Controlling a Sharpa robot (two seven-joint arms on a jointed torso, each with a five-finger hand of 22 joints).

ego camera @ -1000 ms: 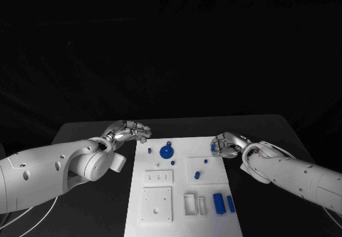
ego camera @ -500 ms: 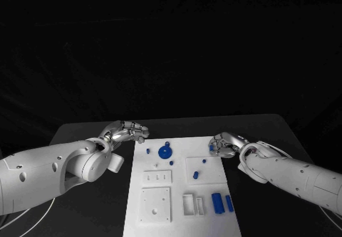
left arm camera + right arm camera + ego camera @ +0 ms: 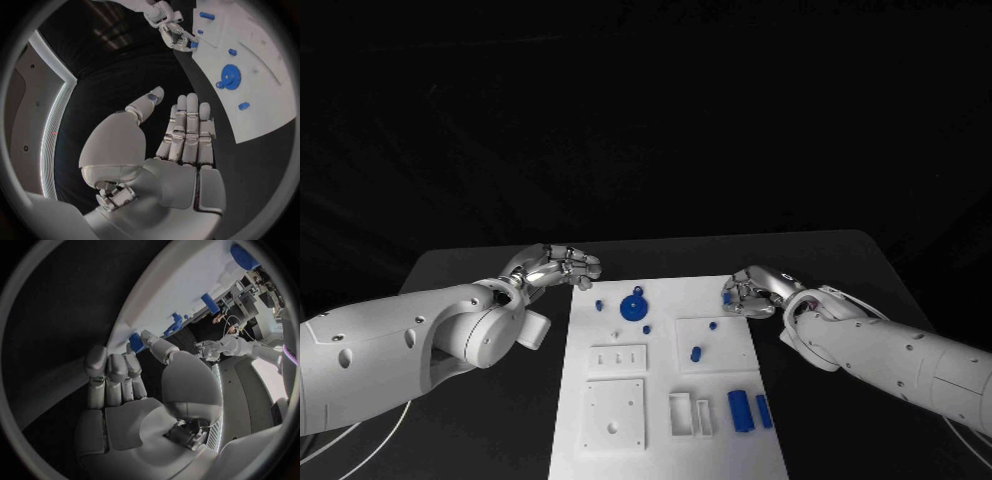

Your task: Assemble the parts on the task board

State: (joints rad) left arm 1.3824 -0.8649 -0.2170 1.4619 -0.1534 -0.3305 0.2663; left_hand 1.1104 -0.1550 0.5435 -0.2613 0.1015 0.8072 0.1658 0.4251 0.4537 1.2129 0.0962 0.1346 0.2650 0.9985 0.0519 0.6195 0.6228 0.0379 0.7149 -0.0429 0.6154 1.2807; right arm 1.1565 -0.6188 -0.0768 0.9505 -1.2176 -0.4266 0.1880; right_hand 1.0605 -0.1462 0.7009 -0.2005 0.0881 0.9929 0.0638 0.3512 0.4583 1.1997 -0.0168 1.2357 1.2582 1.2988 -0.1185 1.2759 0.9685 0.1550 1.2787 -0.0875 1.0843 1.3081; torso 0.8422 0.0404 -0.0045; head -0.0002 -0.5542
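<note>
Right hand [image 3: 756, 294] sits at the far right edge of the task board [image 3: 668, 440], fingers curled inward; a small blue part [image 3: 135, 341] shows at its fingertips in the right wrist view, and it seems to be touching or pinching that piece, though the hold itself is too small to confirm. Left hand [image 3: 557, 267] hangs over the black table [image 3: 473, 265] just off the board's far left corner, with its fingers straight and side by side in the left wrist view and nothing in them. On the board, a blue gear [image 3: 635, 305] lies near the far end with a small blue peg [image 3: 599, 304] to its left and another small piece just nearer than it. A raised white block [image 3: 708, 342] toward the board's right carries two short blue pegs. Nearer again, by the near right corner, two blue bars [image 3: 743, 410] lie side by side next to an empty white slot frame [image 3: 689, 415], and two white plates [image 3: 617, 412] with holes lie on the board's left half. Judged from this layout, the assembly is at an early stage: most blue pieces look loose on the surface, the slot frame and hole plates look unfilled, and nearly all the fitting remains.
</note>
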